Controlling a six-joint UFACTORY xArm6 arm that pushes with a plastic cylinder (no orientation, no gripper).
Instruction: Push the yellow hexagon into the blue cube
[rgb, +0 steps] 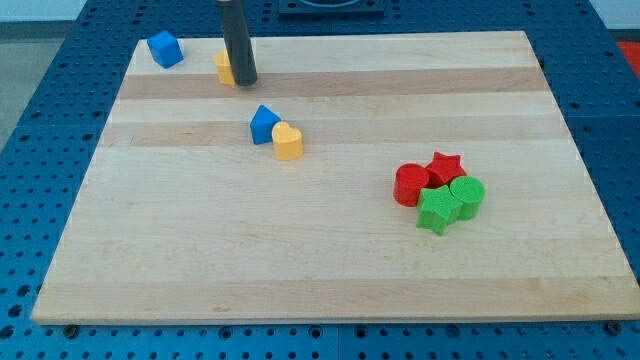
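The blue cube sits near the board's top left corner. The yellow hexagon lies to its right, partly hidden behind my rod. My tip rests on the board right against the hexagon's right side. A gap of bare wood separates the hexagon from the blue cube.
A blue house-shaped block touches a yellow heart block near the board's middle. At the right, a red cylinder, red star, green star and green cylinder cluster together. The wooden board lies on a blue perforated table.
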